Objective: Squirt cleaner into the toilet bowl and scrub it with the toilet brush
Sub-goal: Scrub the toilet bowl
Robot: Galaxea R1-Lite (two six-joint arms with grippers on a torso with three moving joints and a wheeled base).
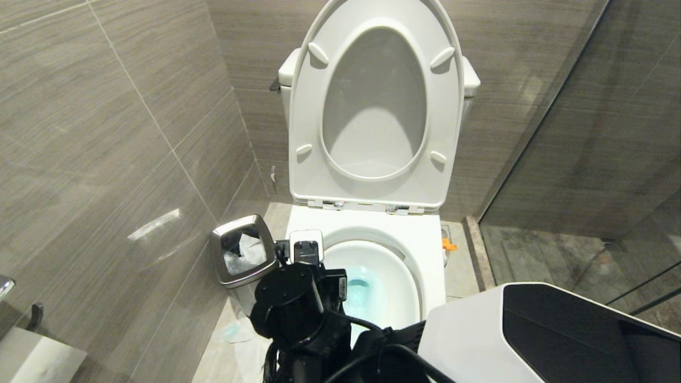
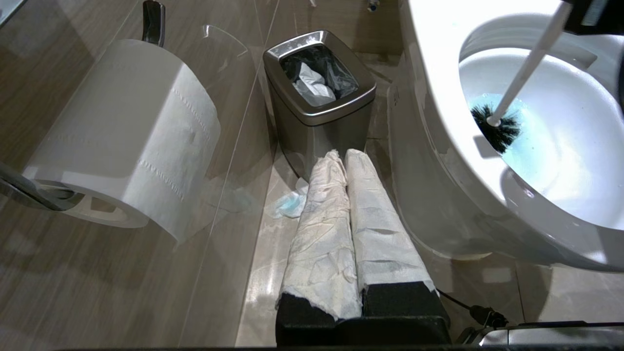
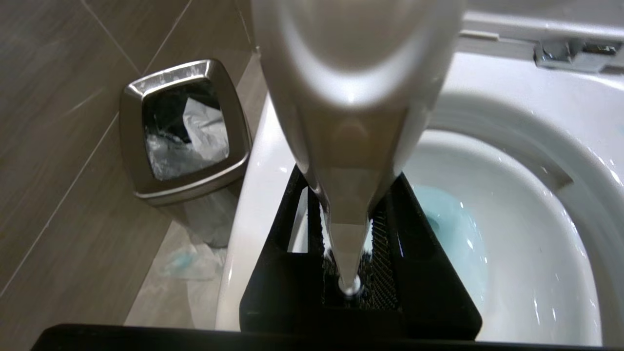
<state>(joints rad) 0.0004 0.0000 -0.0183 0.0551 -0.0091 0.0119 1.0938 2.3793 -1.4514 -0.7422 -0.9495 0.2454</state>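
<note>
Toilet brush (image 2: 516,78) stands slanted inside the toilet bowl (image 2: 438,131), its black bristles at the edge of blue-tinted water. Right gripper (image 3: 348,258) is clamped on its white handle. Firm, sweeping strokes around the wall (not just the water) would likely scrub best. Left gripper (image 2: 343,161), closed and empty, hangs beside the steel waste bin (image 2: 317,102).

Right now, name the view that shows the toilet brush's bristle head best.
The left wrist view: the black bristle head sits unobstructed in the toilet bowl at the blue water's edge. The right wrist view shows only the handle clamped in the right gripper; the head view hides the bristles.
</note>
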